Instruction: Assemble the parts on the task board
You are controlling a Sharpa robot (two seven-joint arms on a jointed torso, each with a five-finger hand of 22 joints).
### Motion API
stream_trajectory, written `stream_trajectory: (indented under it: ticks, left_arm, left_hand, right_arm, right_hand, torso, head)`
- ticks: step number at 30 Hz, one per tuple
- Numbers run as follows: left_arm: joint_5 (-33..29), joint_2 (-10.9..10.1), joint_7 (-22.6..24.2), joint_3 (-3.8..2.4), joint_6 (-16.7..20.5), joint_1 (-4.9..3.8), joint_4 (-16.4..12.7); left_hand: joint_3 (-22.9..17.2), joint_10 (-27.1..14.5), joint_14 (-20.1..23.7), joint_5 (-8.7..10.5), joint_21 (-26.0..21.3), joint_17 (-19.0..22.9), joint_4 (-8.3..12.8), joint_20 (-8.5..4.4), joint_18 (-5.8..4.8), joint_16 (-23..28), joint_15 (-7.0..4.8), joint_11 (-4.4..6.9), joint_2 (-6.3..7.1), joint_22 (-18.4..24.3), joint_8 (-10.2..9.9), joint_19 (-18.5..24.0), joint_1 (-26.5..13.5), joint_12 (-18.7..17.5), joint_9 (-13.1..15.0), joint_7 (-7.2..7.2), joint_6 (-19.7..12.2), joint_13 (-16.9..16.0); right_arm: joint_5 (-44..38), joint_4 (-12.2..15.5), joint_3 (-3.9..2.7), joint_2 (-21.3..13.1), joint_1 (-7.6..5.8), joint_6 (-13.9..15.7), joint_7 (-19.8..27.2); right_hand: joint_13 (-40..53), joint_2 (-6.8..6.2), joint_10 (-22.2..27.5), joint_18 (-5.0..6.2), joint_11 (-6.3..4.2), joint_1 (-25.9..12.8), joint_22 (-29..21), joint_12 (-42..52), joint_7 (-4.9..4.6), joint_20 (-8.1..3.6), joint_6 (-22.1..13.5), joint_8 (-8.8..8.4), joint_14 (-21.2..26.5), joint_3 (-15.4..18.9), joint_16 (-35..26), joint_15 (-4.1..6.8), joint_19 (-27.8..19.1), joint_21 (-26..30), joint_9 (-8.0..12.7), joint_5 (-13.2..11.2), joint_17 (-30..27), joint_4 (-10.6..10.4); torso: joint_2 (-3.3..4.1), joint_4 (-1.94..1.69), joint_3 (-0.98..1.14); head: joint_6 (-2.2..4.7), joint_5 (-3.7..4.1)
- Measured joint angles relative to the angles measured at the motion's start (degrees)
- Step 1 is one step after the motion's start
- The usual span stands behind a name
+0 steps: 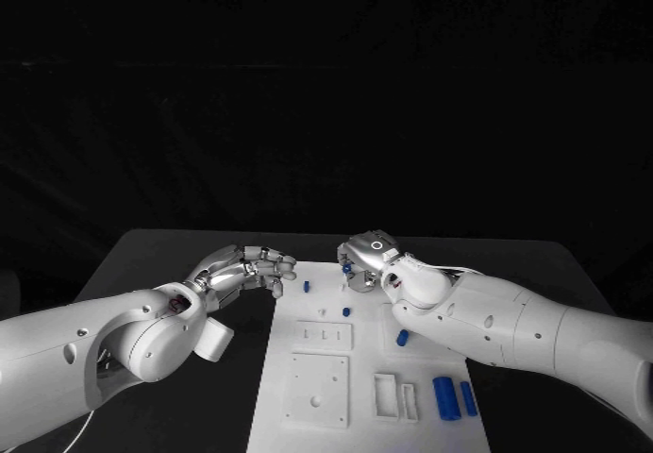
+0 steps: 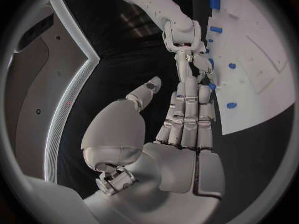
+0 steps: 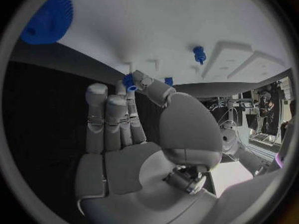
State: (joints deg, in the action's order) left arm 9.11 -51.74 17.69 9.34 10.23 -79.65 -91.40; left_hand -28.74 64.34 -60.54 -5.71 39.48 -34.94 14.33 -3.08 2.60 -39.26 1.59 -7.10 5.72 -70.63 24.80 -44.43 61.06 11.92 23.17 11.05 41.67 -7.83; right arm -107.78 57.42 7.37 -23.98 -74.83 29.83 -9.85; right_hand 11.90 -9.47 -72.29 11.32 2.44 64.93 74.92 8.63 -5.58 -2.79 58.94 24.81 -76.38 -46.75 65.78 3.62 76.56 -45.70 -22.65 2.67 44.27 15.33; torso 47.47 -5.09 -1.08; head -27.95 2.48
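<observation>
A small blue part [image 3: 129,81] is pinched by the right hand [image 1: 370,257] down at the task board [image 1: 316,415]; it should be placed squarely. The left hand [image 1: 245,269] is held partly open, empty.

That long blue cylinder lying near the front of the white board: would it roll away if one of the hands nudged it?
Probably, sideways: the long blue cylinder looks round and lies flat on the task board. It looks rigid, likely plastic, so it should keep its shape. A slimmer blue piece beside it might stop it.

Matt white task board [image 1: 316,377], black table [image 1: 163,255]
</observation>
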Motion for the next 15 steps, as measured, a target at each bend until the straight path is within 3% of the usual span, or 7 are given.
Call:
stream_trajectory:
  ticks: [10, 15]
  left_arm:
    - [0.0, 0.0, 0.0, 0.00, 0.0, -0.02, 0.1]
    - [0.0, 0.0, 0.0, 0.00, 0.0, -0.02, 0.1]
  left_hand:
    - [0.0, 0.0, 0.0, 0.00, 0.0, 0.1, 0.0, 0.00, -0.08, 0.0, 0.00, -0.02, 0.00, 0.0, 0.0, 0.0, 0.0, -0.2, 0.0, 0.00, 0.0, 0.0]
    - [0.0, -0.3, 0.0, 0.00, 0.0, 0.1, 0.0, 0.01, 0.45, 0.0, 0.00, -0.16, 0.00, 0.0, 0.0, 0.0, 0.0, -0.2, 0.0, 0.00, 0.0, 0.0]
  right_arm:
    - [0.0, 0.2, 0.00, -0.2, 0.00, -0.1, 0.0]
    - [0.0, 0.2, 0.01, -0.2, 0.02, -0.4, 0.1]
  right_hand:
    - [0.3, -0.09, -0.2, 0.00, -0.20, -0.1, 0.0, -0.1, 0.10, 0.01, -0.1, -0.01, -0.1, -0.1, 0.0, 0.08, 0.0, 0.0, 0.0, 0.0, -0.1, -0.1]
    - [0.2, -0.08, -0.2, -0.01, -0.20, -0.1, 0.0, -0.2, 0.04, 0.02, 0.0, -0.04, -0.1, -0.1, 0.0, 0.09, 0.0, 0.0, 0.0, 0.0, -0.1, -0.1]
  torso:
    - [0.42, -0.06, -0.08]
    - [0.55, -0.04, -0.08]
  head:
    - [-0.09, 0.02]
    - [-0.20, 0.02]
